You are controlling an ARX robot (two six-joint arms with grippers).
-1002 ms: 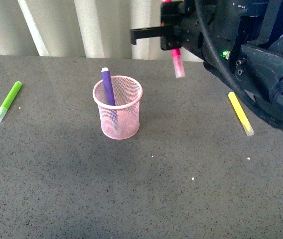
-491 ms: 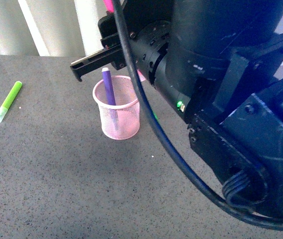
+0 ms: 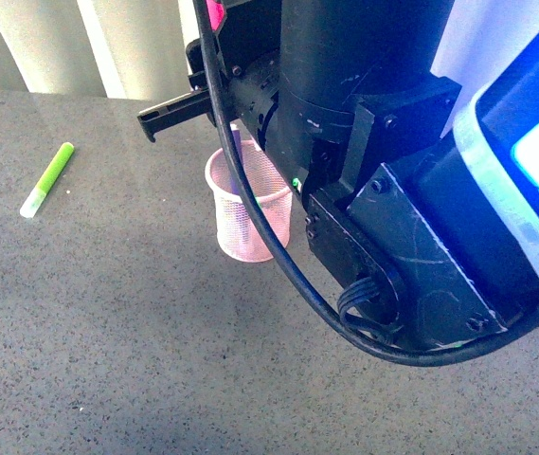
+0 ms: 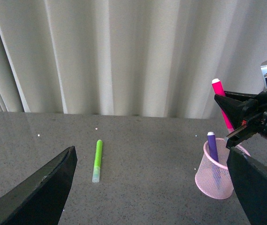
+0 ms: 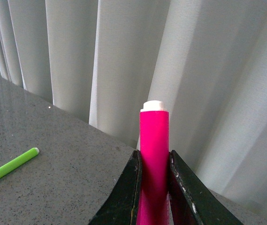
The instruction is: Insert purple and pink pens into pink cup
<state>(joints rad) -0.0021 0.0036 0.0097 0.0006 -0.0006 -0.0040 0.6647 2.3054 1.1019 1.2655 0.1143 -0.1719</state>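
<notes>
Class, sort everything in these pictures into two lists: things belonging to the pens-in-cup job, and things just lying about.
Belongs to the job: pink pen, held by the right gripper; purple pen, standing in the pink cup.
Just lying about: lime-green marker on the table.

Right gripper (image 5: 154, 159) holding pink pen (image 4: 219, 91) swung left, now above pink cup (image 3: 250, 213); arm now hides yellow marker.

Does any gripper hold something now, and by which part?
The right gripper clamps the thick magenta-pink marker by its barrel, below the white end. The left gripper is open and empty.
</notes>
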